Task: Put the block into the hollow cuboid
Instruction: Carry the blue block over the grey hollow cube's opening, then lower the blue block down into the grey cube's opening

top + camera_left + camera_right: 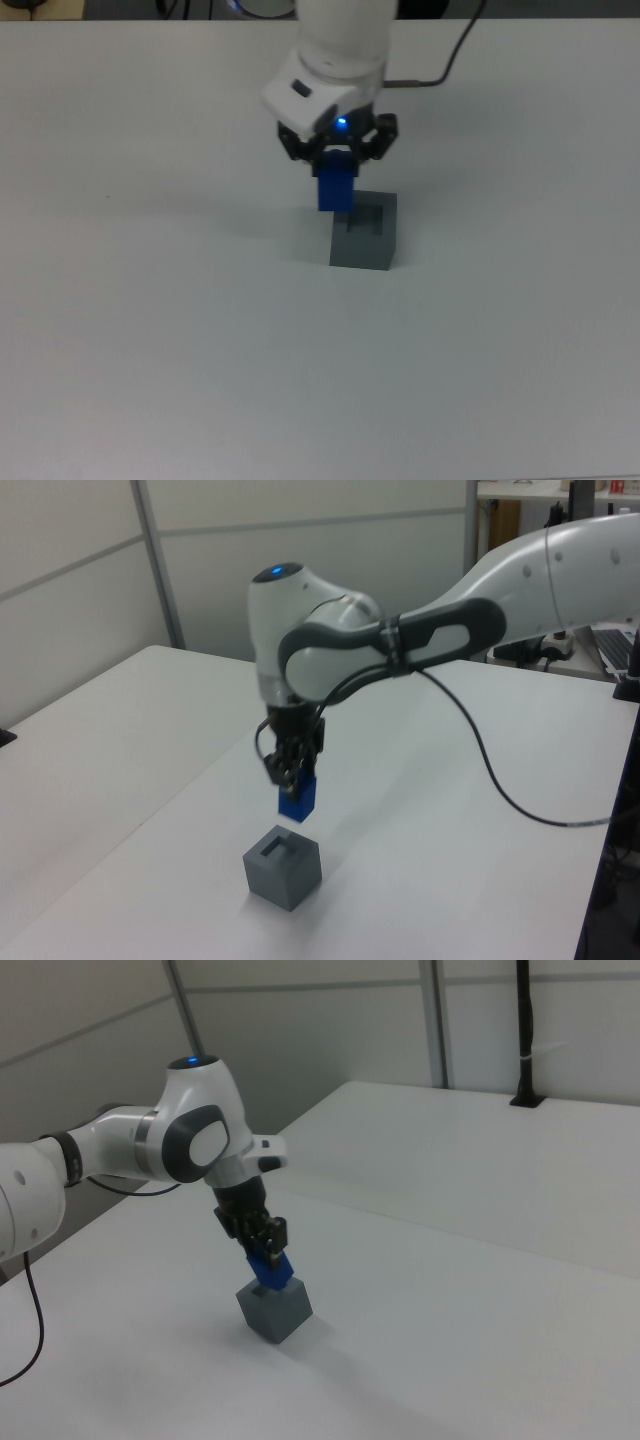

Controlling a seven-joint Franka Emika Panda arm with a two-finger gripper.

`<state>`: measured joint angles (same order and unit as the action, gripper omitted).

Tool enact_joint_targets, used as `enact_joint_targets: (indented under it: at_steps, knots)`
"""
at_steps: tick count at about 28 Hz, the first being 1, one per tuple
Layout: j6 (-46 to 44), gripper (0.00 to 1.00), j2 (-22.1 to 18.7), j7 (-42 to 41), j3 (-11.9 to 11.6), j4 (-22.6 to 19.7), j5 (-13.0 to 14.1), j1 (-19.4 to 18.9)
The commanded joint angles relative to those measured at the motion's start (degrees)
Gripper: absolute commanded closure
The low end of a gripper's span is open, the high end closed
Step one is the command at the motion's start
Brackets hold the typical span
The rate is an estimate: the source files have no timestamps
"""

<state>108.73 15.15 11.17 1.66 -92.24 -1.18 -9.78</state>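
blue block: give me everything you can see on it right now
The block is small, bright blue, plain and rectangular, matte with no markings. The claw is shut on its upper end, so it hangs upright in the air, touching only the claw's fingers. In the left view it sits just above the hollow cuboid, with a gap under it. In the top view it overlaps the cuboid's left edge. Its top is hidden.

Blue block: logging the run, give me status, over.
Gripper shut on the block. Block held in the air just above the hollow cuboid, not yet in its hole. Nothing in the way.
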Motion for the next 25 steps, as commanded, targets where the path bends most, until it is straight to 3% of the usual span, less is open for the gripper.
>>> enact_joint_targets:
  at_steps: [1,13,25]
  knots:
    - [-0.9,0.79,2.7,5.3,-0.7,2.6,0.6,-2.3]
    - [2.8,0.79,5.2,10.2,-0.5,2.6,3.0,-2.4]
    - [4.6,0.79,5.7,11.6,-0.3,2.5,2.9,-2.4]
